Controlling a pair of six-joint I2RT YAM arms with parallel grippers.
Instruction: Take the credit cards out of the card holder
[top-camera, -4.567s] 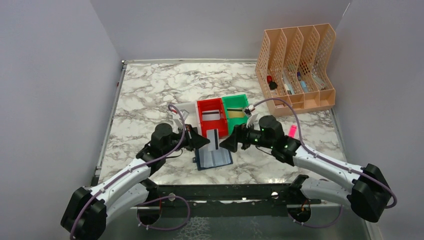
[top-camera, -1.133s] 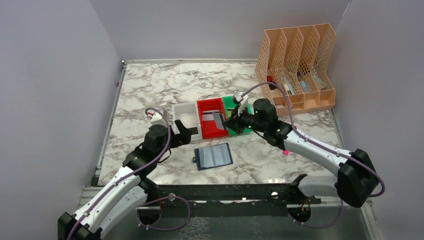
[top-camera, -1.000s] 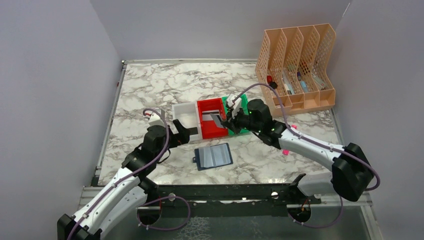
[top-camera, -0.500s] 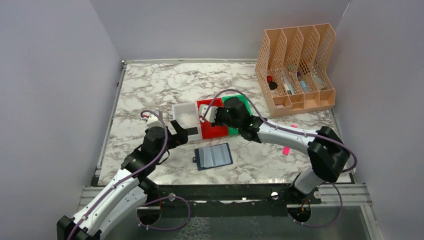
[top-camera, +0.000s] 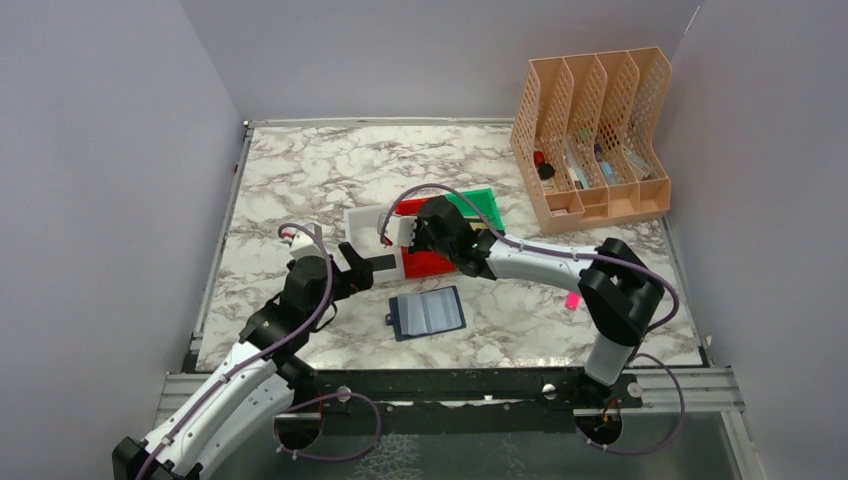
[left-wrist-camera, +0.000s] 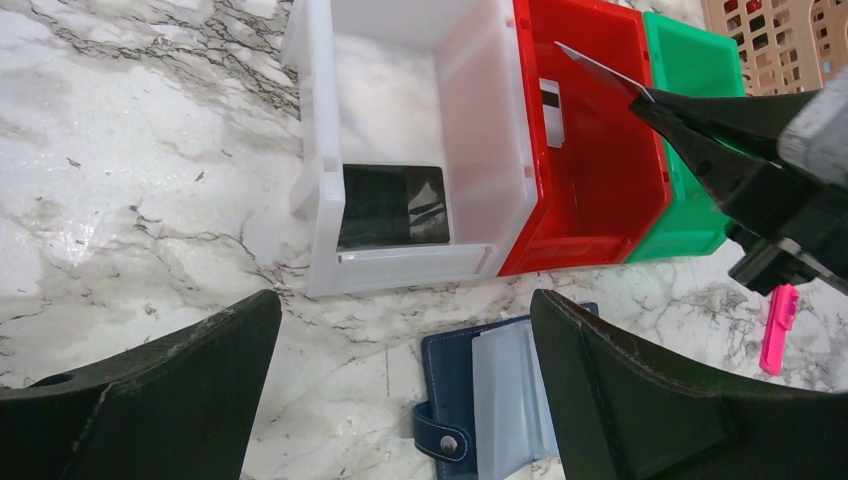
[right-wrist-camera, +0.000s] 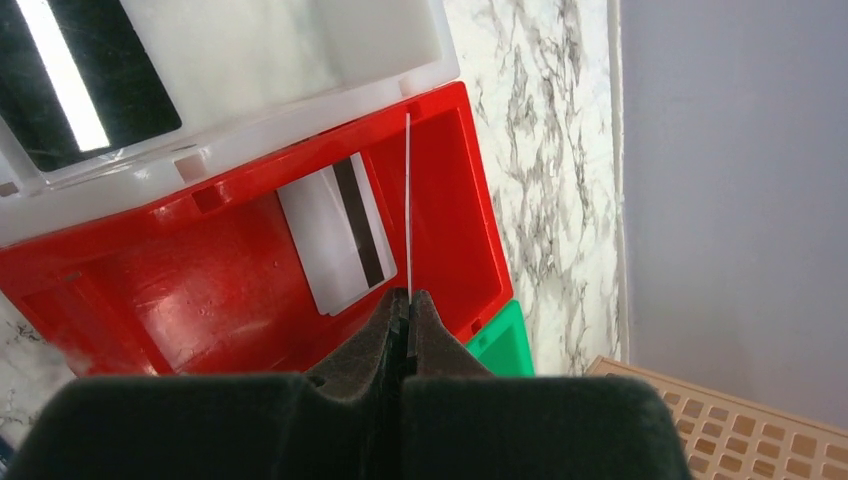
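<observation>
While clamped on the card (right-wrist-camera: 409, 200), your right gripper (right-wrist-camera: 408, 297): tip it flat into the red bin (right-wrist-camera: 130, 290), then release.
Left gripper (left-wrist-camera: 405, 300): apart; hold it clear.

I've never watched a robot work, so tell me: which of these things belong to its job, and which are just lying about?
Job: navy card holder; grey card in right gripper; striped card in red bin; black card in white bin.
Lying about: pink stick; peach file rack.
</observation>
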